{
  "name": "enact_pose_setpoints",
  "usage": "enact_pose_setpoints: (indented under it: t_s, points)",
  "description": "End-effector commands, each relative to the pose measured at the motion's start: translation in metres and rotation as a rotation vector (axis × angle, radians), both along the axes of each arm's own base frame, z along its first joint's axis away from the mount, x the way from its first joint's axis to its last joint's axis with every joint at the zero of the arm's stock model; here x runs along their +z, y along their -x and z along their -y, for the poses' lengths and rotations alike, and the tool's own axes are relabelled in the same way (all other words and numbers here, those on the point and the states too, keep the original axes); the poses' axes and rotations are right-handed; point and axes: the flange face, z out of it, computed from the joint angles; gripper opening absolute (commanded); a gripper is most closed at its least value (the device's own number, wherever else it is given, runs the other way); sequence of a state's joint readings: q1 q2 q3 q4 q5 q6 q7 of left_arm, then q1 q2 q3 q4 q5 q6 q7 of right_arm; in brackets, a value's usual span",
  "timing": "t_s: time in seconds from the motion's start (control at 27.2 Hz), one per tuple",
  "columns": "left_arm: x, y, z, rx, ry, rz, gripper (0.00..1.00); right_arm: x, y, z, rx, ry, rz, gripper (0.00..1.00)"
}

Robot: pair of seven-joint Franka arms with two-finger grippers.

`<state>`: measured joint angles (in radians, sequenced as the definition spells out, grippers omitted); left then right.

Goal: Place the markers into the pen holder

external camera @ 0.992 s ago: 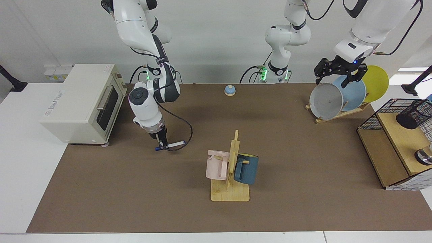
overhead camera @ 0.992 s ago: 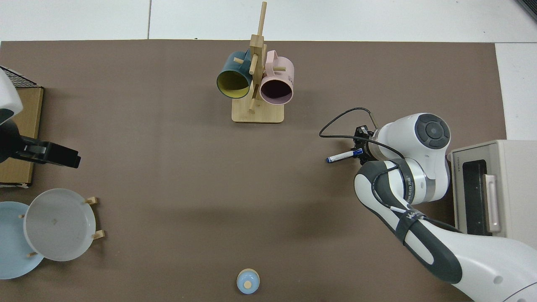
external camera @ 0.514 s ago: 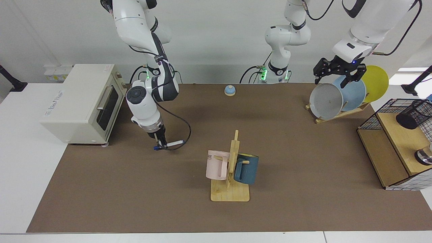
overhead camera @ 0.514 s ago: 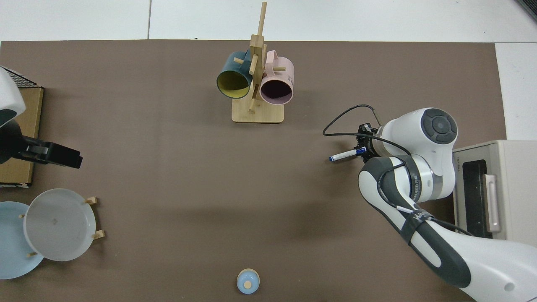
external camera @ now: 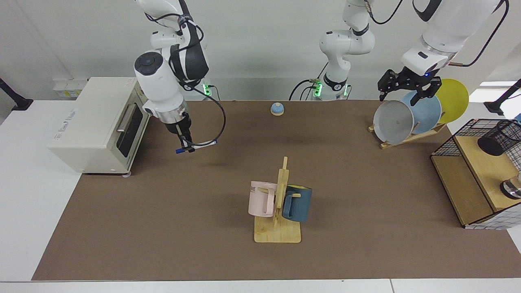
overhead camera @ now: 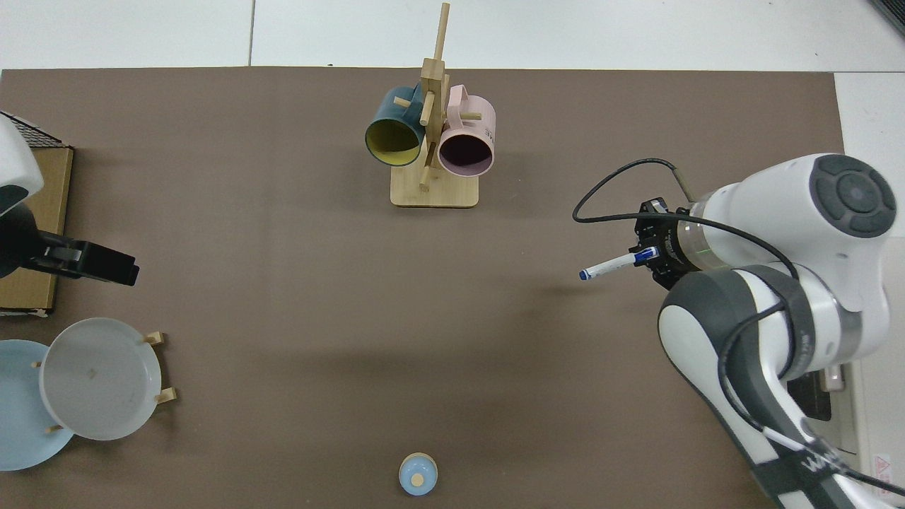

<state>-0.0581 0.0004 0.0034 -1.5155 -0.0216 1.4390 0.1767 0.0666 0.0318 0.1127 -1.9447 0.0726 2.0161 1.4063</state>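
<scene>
I've got the right gripper (external camera: 187, 147) clamped on the marker (external camera: 197, 146) near its blue cap, pen held roughly level above the tabletop (external camera: 228, 260) beside the toaster oven (external camera: 93, 122), w/ left gripper (external camera: 408, 86) waiting, fingers spread, over the plate rack (external camera: 407, 138), pen holder (external camera: 501, 138) far off on the wire basket's shelf.

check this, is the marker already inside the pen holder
No, the right end effector holds the marker above the table, far from the pen holder on the shelf.
</scene>
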Motion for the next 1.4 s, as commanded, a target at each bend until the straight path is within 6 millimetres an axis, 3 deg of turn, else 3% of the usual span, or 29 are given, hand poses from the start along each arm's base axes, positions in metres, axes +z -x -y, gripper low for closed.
enact_pose_setpoints:
  t_s: [0.0,0.22,0.4,0.73,0.99,1.25,1.36]
  points:
    - [-0.002,0.012,0.0,0.001,0.013,-0.013,1.0,0.052,0.02,-0.002,0.035,-0.015,0.032,0.0]
    - [-0.004,0.014,0.0,-0.007,0.015,-0.01,1.0,0.093,0.046,-0.002,0.042,-0.015,0.037,0.0]
    - [-0.004,0.013,0.001,-0.06,0.02,-0.002,1.0,0.102,0.052,-0.007,0.038,-0.014,0.017,0.0]
    - [-0.003,0.012,0.0,-0.367,0.043,0.016,0.99,0.112,0.071,-0.076,0.016,-0.041,0.026,0.0]
    - [-0.004,0.016,0.01,-0.78,0.086,0.005,0.99,0.124,0.09,-0.128,-0.055,-0.088,0.023,0.0]
    - [-0.003,0.016,0.024,-0.915,0.207,0.056,1.0,0.13,0.103,-0.17,-0.056,-0.098,0.019,0.0]
    - [0.0,0.021,0.045,-0.939,0.251,0.072,1.0,0.13,0.105,-0.187,-0.044,-0.127,0.003,0.0]
